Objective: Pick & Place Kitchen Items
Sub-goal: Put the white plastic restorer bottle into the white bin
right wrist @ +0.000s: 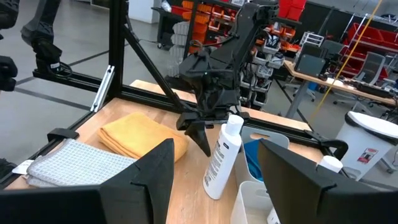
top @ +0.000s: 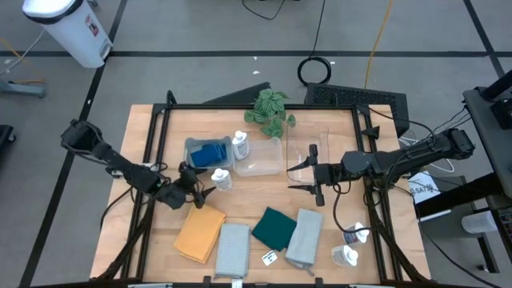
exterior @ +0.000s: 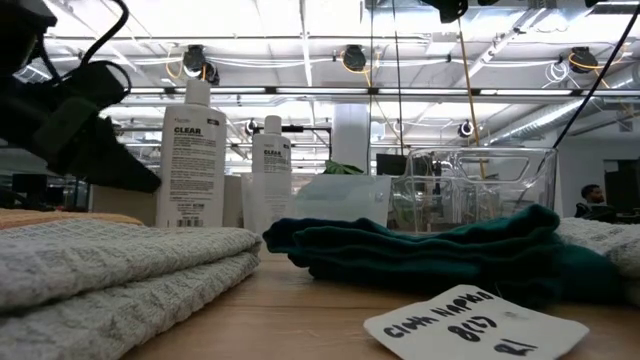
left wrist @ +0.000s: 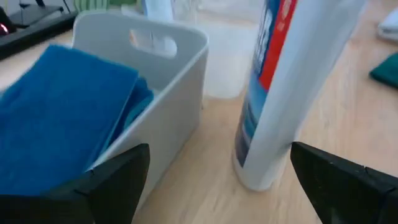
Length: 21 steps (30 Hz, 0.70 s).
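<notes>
Left gripper (top: 200,190), fingers spread wide and holding nothing, flanks, as we see it, a white squeeze bottle (top: 221,178) standing just beside the bin of folded blue cloth.

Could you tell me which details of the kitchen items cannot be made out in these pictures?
- Blue cloths: the high view shows one blue mass in the bin; the count is unclear, and the left wrist view cuts them off.
- Bottle: its cap lies beyond the left wrist picture's edge.
- Two bottles at the table's right edge: too small in the high view to show whether they stand or lie.
- Orange cloth: mostly hidden behind the grey cloth in the low view.
</notes>
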### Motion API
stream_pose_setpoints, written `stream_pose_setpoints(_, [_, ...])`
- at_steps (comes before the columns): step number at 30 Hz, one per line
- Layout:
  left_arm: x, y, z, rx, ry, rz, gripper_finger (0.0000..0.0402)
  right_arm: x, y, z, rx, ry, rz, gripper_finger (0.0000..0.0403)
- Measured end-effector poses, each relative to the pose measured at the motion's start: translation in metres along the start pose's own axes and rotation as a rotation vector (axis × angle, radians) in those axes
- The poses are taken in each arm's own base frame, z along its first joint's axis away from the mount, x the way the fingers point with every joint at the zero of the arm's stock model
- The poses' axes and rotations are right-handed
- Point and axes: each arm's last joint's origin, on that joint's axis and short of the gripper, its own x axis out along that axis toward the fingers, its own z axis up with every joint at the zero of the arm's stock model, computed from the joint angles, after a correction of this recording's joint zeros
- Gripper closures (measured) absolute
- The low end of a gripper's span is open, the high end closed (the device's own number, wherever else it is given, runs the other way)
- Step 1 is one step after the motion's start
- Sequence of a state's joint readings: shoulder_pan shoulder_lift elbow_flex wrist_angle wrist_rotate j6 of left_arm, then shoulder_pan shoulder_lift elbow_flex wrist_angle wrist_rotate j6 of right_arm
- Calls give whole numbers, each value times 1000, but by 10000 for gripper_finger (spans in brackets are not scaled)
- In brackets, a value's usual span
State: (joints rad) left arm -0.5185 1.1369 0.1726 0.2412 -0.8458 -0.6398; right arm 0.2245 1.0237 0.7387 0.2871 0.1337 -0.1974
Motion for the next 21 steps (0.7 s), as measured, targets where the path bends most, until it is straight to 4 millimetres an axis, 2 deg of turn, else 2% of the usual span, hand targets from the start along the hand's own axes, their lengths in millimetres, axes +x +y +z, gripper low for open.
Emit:
stream_pose_setpoints(6, [10,-7,8,21,-37,-79,9,0,0,0,1,0,0,200])
stream_pose_setpoints(15, [29,-9,5,-27,-46,-90,9,0,0,0,1,0,0,200])
stream_pose_setpoints(21, [38,-11,0,53,-21,-108,10,0,0,0,1,0,0,200])
